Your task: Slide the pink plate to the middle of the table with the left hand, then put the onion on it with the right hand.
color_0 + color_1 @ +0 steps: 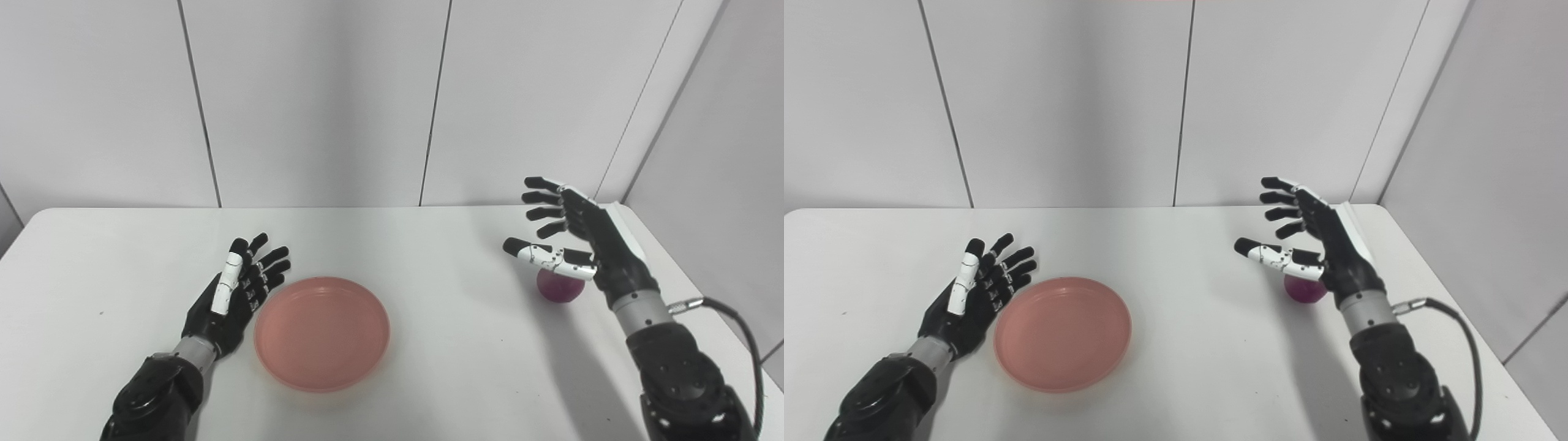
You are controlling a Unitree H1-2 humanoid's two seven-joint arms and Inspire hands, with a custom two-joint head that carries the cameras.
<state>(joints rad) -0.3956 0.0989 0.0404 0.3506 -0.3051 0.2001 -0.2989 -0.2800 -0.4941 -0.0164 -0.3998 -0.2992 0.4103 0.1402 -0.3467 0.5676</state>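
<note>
- Pale grey wall panels [318, 98] with thin dark seams stand behind a smooth white desk [441, 355] with rounded corners.
- Pink plate [322, 332]: round, shallow, raised rim, matte plastic look; lies flat left of the desk's middle, toward the near edge.
- Left hand [236, 294]: black jointed shell with a white thumb segment, lying low at the plate's left rim, just beside it; contact cannot be told. Fingers [269, 260] spread, nearly straight, gripping nothing.
- Onion [560, 289]: small, rounded, glossy purple-red skin; sits on the desk at the right, well apart from the plate.
- Right hand [572, 236]: black and white, poised over the onion, partly covering it. Fingers [542, 197] apart, slightly curled, thumb stretched leftward; nothing held.
- Black cable [735, 324] loops from the right wrist.
</note>
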